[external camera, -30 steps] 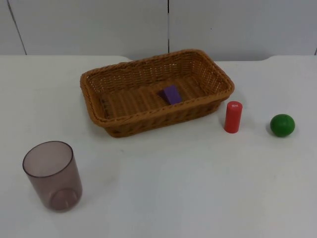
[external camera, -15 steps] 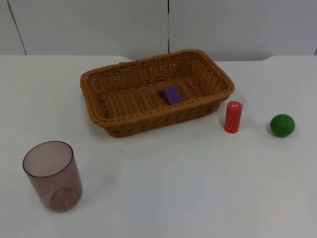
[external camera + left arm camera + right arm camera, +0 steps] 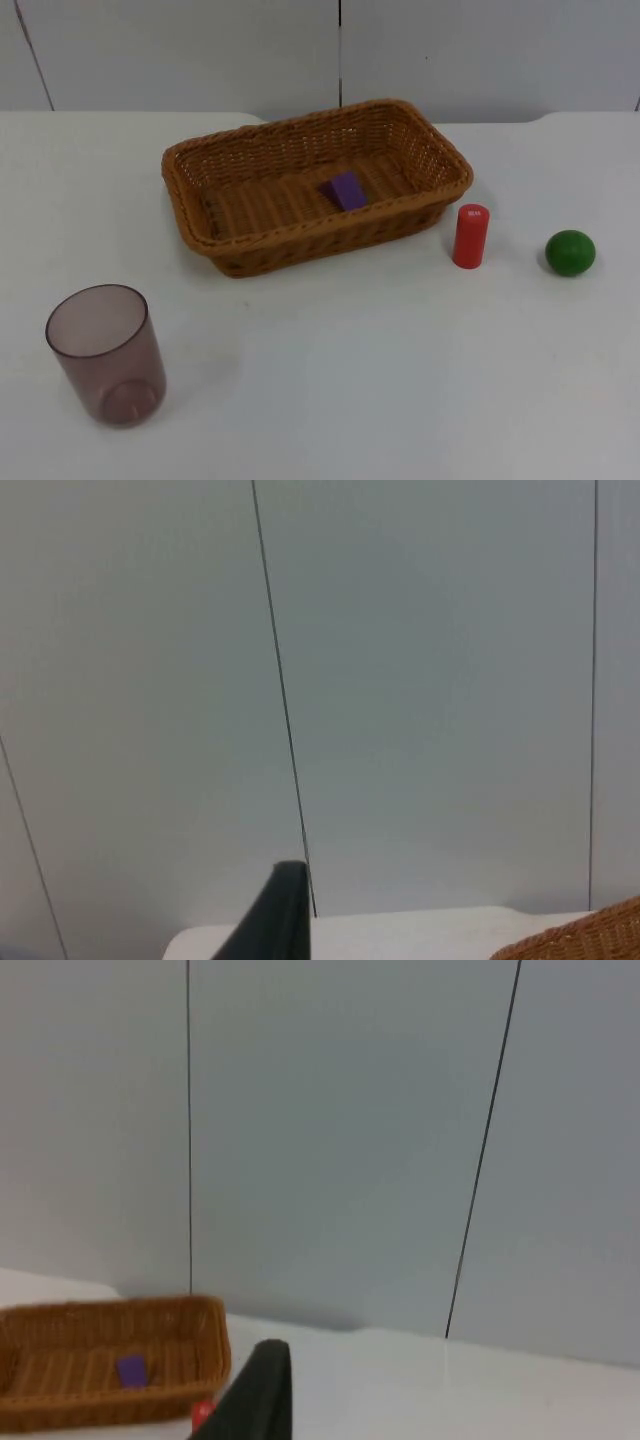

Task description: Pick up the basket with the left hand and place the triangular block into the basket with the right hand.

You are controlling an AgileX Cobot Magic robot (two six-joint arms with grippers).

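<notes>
While the wicker basket sits flat on the white table toward the far edge, near the grey wall, the purple triangular block lies inside it on the woven floor, a little right of the middle and apart from the side walls. Just beside the basket's right end a red cylinder stands upright on the table, not touching the rim, and farther right, apart from the cylinder, rests a green ball. Well apart from all of these, at the near left of the table, a tinted see-through cup stands upright with its mouth up. From the left wrist camera, one black fingertip of the left gripper points toward the wall panels, with the table's far edge and a corner of the basket's rim beyond it; whether this pincer is spread or pressed together cannot be told. From the right wrist camera, a black fingertip of the right gripper rises in front of the table, and beyond it the basket shows side-on with the purple block resting in it and a bit of the red cylinder next to the fingertip; whether this pincer is spread or closed cannot be told either. Nothing is held by either one as far as can be made out.
</notes>
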